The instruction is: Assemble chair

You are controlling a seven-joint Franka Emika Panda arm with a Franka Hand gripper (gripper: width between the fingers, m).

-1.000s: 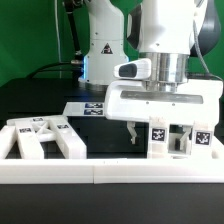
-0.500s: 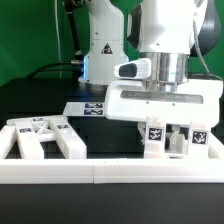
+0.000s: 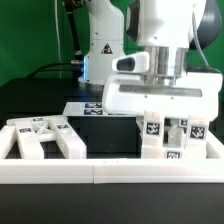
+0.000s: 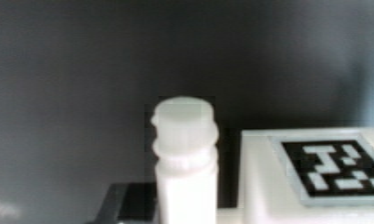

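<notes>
The gripper stands low over the exterior view's right side of the black table, its broad white body directly above a cluster of white chair parts. Its fingers are largely masked by those parts, so the grip can be judged only in part: the jaws appear drawn in on the tagged post, which stands upright just under the hand. Beside it, toward the exterior view's right, is a second tagged post, and a third tag shows lower down between the two, on the base that joins them. The wrist view shows a rounded white peg upright at centre, with a tagged white block just beside it over dark table. A separate group of chair slabs lies at the exterior view's left, well apart from the gripper. The marker board lies flat farther back, between the two groups. A long plain white rail runs across the front.
</notes>
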